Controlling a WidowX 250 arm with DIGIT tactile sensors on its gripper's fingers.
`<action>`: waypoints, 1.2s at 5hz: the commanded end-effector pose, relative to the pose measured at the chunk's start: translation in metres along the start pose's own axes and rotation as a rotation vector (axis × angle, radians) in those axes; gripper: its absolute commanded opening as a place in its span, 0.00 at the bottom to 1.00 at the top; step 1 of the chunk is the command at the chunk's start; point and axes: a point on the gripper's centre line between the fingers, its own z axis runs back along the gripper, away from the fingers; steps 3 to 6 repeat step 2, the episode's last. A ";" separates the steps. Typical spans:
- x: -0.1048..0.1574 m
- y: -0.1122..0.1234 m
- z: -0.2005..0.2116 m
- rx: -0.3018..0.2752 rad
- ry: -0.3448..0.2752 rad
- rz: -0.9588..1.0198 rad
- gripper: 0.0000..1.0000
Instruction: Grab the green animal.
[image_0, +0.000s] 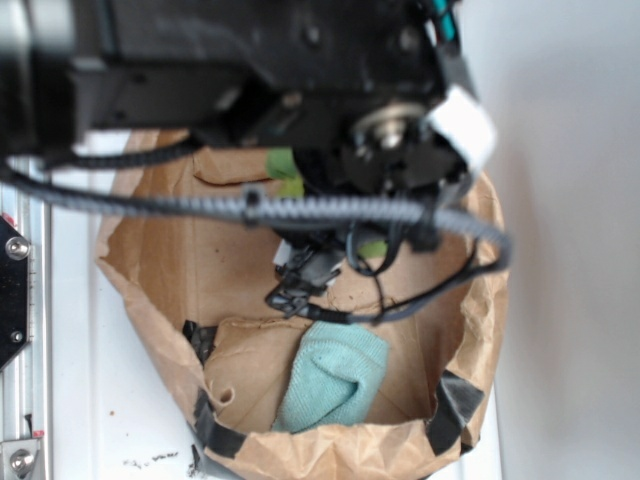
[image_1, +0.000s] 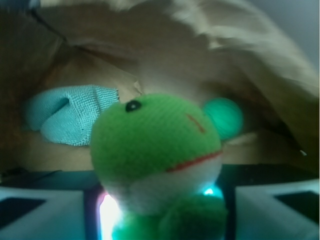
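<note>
1. One thing matters in this task: the green animal (image_1: 156, 150). It's a small fuzzy lime-green plush with a round head, a black eye, a red stitched mouth and a white band below the mouth. In the wrist view it fills the middle of the picture, right up against the camera and sitting between the two pale fingers (image_1: 45, 212) of the gripper (image_1: 160, 215).

2. Whether the gripper is actually squeezing the toy can't be told. The fingers show at the bottom corners either side of the plush, but the contact points are hidden behind its body and the shot is blurry.

3. Location-wise, the toy is inside the brown paper bag (image_0: 470, 330). From the outside camera the arm (image_0: 300, 90) covers nearly all of it; only slivers of green peek out under the black hardware and cables.

4. Handling guess: very light, soft and squashy, so nothing to break. The fuzz should give decent friction, but a round stuffed head can squirt out of a shallow pinch.

5. Best place to hold is probably across the widest part of the head or around the white band, with the fingers closing well in so the stuffing compresses.

6. Lookalikes nearby: a teal knitted cloth (image_1: 67, 117) lies to the left and a teal-green ball (image_1: 223, 117) just behind on the right. Neither is the target.
</note>
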 end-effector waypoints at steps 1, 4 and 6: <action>0.005 -0.002 0.062 0.044 -0.032 0.137 0.00; 0.001 -0.008 0.075 0.072 -0.046 0.164 0.00; 0.001 -0.008 0.075 0.072 -0.046 0.164 0.00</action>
